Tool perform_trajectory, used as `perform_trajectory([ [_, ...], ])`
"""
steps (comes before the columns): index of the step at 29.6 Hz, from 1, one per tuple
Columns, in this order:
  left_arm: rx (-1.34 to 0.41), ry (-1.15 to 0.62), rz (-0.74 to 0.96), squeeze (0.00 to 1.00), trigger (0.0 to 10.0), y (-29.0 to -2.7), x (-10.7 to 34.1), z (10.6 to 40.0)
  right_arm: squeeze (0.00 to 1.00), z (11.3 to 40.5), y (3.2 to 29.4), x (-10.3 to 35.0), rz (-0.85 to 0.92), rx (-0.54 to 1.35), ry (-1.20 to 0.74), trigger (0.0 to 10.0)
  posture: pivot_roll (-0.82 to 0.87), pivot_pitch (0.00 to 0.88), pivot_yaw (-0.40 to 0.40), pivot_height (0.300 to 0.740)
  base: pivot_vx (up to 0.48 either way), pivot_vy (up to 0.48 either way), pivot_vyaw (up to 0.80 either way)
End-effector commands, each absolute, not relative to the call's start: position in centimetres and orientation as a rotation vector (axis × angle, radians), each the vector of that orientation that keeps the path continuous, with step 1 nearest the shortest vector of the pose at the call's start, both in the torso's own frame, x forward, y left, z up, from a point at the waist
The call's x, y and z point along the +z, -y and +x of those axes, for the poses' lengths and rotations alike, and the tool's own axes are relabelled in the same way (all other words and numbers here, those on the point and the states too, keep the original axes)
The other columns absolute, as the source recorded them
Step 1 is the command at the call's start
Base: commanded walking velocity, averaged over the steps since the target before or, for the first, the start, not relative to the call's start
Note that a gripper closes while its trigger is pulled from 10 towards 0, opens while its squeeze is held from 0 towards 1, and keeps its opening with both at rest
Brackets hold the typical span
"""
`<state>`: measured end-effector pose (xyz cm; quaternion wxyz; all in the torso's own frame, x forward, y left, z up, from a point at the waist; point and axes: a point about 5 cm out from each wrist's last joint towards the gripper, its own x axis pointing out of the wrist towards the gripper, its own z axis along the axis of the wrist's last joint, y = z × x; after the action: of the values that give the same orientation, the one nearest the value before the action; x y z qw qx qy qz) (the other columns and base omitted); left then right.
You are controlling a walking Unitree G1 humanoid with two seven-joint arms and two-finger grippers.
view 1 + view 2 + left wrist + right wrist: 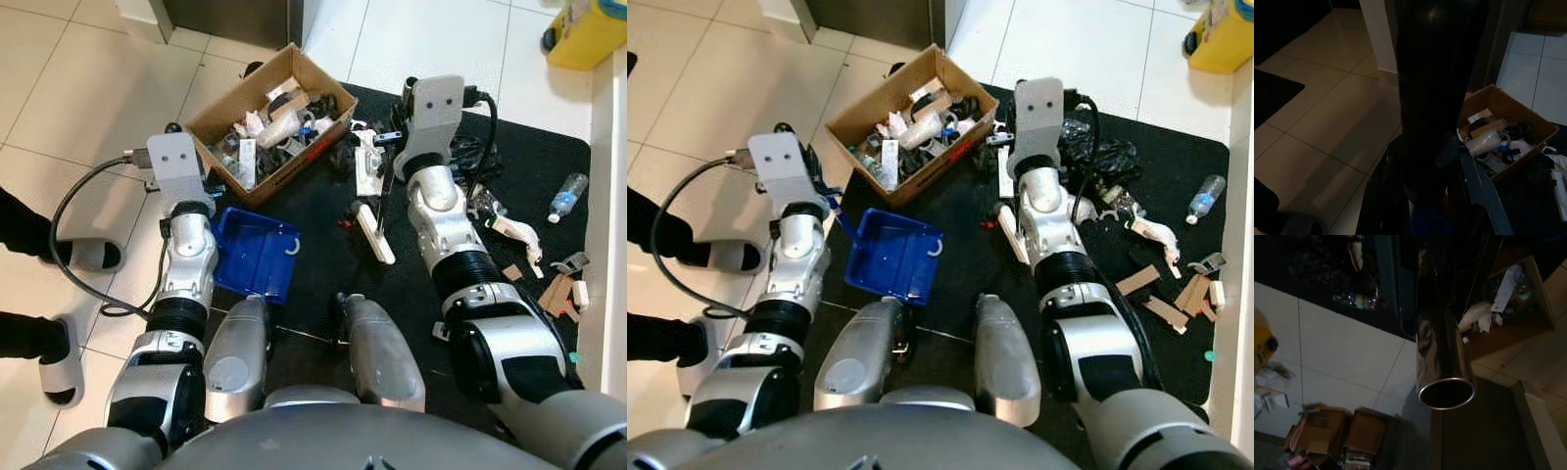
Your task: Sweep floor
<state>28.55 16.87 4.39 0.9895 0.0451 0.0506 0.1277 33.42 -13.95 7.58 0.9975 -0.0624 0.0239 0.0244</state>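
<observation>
1. The blue dustpan (253,253) lies flat on the black mat (323,259), at the mat's edge where it meets the tiled floor (88,88). It is a shallow square tray with a small white scrap inside, sitting just to the right of the left arm.
2. The left pincer (1432,196) is at the dustpan's thin handle, but the wrist view is dark and a thick black shaft covers the fingers, so I cannot tell if they are apart or together.
3. The right pincer (392,147) reaches out over the mat beside the box. A shiny metal tube (1442,362) runs along it in the wrist view; whether the fingers clamp it I cannot tell. Below it a white brush head (375,233) rests on the mat.
4. A cardboard box (269,122) stands open, partly on the mat, packed with bottles, white wrappers and dark odds and ends I can't sort out.
5. Litter is scattered on the mat: a plastic bottle (567,196), cardboard scraps (556,289) and a tangle of black stuff.
6. A yellow container (586,31) is cut off at the corner. A person's slippered feet (61,367) stand on the tiles.
</observation>
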Motion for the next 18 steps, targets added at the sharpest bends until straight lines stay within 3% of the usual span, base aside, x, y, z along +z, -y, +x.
perform_trajectory([
  [1, 0.254, -0.120, 0.110, 0.00, 10.0, -17.2, 3.9, 28.0, 0.00, 32.8, 14.1, 5.9, -0.085, 0.032, -0.127, 10.0, 0.12, 0.155, 0.002, 0.740, 0.000, 0.000, 0.00],
  [4, 0.255, -0.121, 0.112, 0.00, 10.0, -17.2, 3.9, 28.0, 0.00, 32.8, 13.6, 5.8, -0.042, 0.055, -0.143, 10.0, 0.12, 0.155, 0.002, 0.740, 0.000, 0.000, 0.00],
  [6, 0.255, -0.124, 0.113, 0.00, 10.0, -17.2, 3.8, 27.9, 0.00, 32.5, 10.9, 5.8, 0.062, 0.188, -0.164, 10.0, 0.12, 0.155, 0.002, 0.740, 0.000, 0.000, 0.00],
  [9, 0.255, -0.124, 0.113, 0.00, 10.0, -17.2, 3.8, 27.9, 0.00, 32.4, 10.0, 5.8, 0.085, 0.232, -0.163, 10.0, 0.12, 0.155, 0.002, 0.740, 0.000, 0.000, 0.00],
  [11, 0.254, -0.125, 0.109, 0.00, 10.0, -17.0, 3.7, 28.0, 0.00, 31.9, 6.9, 6.4, 0.171, 0.367, -0.160, 10.0, 0.11, 0.155, -0.007, 0.740, 0.000, 0.000, 0.00],
  [14, 0.251, -0.127, 0.105, 0.00, 10.0, -16.8, 3.7, 28.0, 0.00, 31.5, 4.8, 7.1, 0.244, 0.444, -0.148, 10.0, 0.11, 0.155, -0.007, 0.740, 0.000, 0.000, 0.00],
  [18, 0.249, -0.128, 0.103, 0.00, 10.0, -16.7, 3.7, 28.0, 0.00, 31.4, 3.6, 7.7, 0.305, 0.469, -0.141, 10.0, 0.10, 0.155, -0.011, 0.740, 0.000, 0.000, 0.00],
])
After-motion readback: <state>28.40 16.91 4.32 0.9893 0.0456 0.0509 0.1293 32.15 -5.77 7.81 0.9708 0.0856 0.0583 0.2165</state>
